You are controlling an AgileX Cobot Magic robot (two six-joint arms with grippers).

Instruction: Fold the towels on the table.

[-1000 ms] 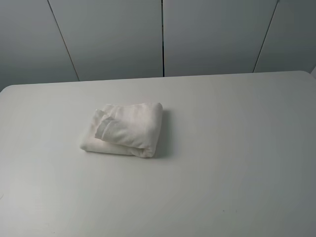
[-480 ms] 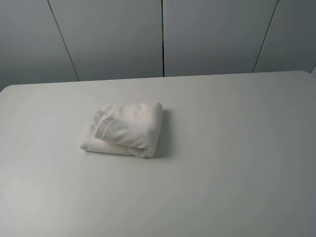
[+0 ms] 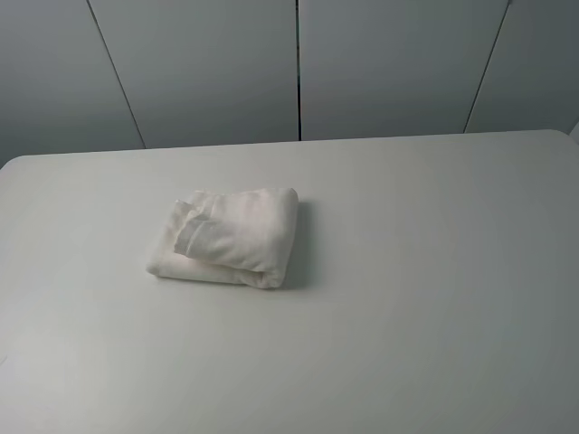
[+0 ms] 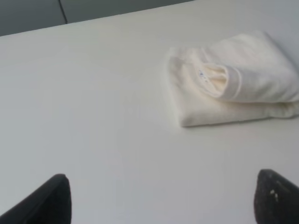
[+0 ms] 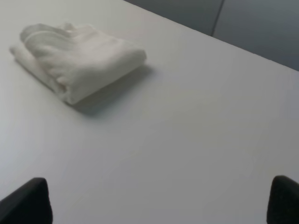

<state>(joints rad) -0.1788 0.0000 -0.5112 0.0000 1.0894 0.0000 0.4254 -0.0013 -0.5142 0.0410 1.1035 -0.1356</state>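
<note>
1. Nothing has moved since the earlier frames: the towel bundle sits exactly where it did.
2. Grey wall panels (image 3: 380,63) run behind the white table (image 3: 434,298).
3. Left of the table's centre lies the towel (image 3: 228,237), folded into a thick bundle with a loose flap tucked on top.
4. Its small grey label (image 4: 202,74) shows at the fold, too tiny to read.
5. Left fingers (image 4: 161,200) spread wide, towel well ahead, untouched.
6. Right fingers (image 5: 159,200) spread wide too, towel well apart.
</note>
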